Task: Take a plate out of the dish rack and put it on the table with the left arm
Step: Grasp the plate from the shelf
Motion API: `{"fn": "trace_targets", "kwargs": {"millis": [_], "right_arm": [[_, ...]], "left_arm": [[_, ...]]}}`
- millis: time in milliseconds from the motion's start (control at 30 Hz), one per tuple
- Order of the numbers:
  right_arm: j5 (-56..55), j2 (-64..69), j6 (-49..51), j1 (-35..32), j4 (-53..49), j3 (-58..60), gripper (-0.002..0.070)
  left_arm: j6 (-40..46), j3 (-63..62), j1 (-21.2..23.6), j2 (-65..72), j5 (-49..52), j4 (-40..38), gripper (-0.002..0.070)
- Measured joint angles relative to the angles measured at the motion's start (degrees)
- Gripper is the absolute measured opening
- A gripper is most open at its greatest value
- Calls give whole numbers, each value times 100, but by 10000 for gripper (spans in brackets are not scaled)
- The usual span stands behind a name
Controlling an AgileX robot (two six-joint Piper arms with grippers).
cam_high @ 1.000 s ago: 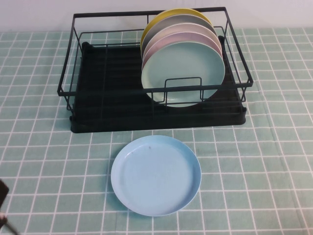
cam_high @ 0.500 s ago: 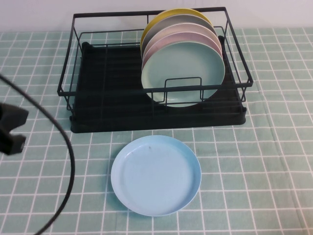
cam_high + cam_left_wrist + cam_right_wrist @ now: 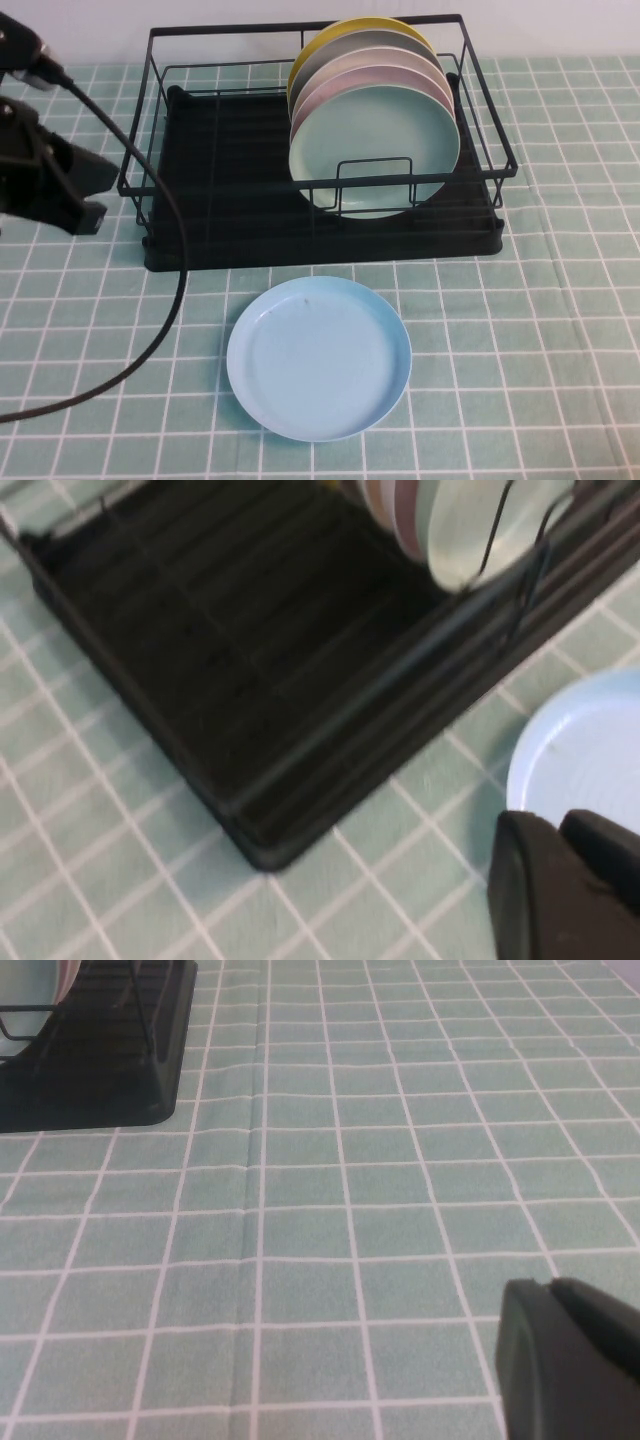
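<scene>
The pale mint-green plate [image 3: 375, 140] stands upright at the front of a row of plates in the black wire dish rack [image 3: 230, 215]. In the left wrist view the plate [image 3: 490, 530] shows at the rack's [image 3: 250, 680] far corner. My left gripper [image 3: 100, 195] hovers just left of the rack's left end, shut and holding nothing; its fingers [image 3: 530, 880] are pressed together above the checked table [image 3: 560, 300]. My right gripper [image 3: 550, 1295] is out of the high view. It rests low over bare cloth to the right of the rack [image 3: 100, 1050], shut and empty.
A sky-blue plate [image 3: 318, 358] lies flat on the table in front of the rack. Behind the mint plate stand pink [image 3: 350, 85], grey and yellow [image 3: 340, 35] plates. The left arm's black cable [image 3: 170, 300] loops over the cloth at the front left.
The left arm has come up from the front left corner and swung toward the rack's left end, with its cable trailing behind. The plates and the rack have not moved.
</scene>
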Motion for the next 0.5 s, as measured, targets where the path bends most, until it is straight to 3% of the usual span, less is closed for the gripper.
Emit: {"fn": "trace_targets", "kwargs": {"millis": [100,200,267,367,500], "right_arm": [[0,0,0,0,0,0,-18],[0,0,0,0,0,0,-18],[0,0,0,0,0,0,-18],[0,0,0,0,0,0,-18],[0,0,0,0,0,0,-18]], "left_arm": [[370,-76,0,154,-84,-351,118],[532,-85,-143,344,-221,-586,323],[657,-85,-350,480,-363,-620,393],[1015,-85,-787,705,-777,-655,412],[1644,-85,-1446,1068,-1679,-818,379]]}}
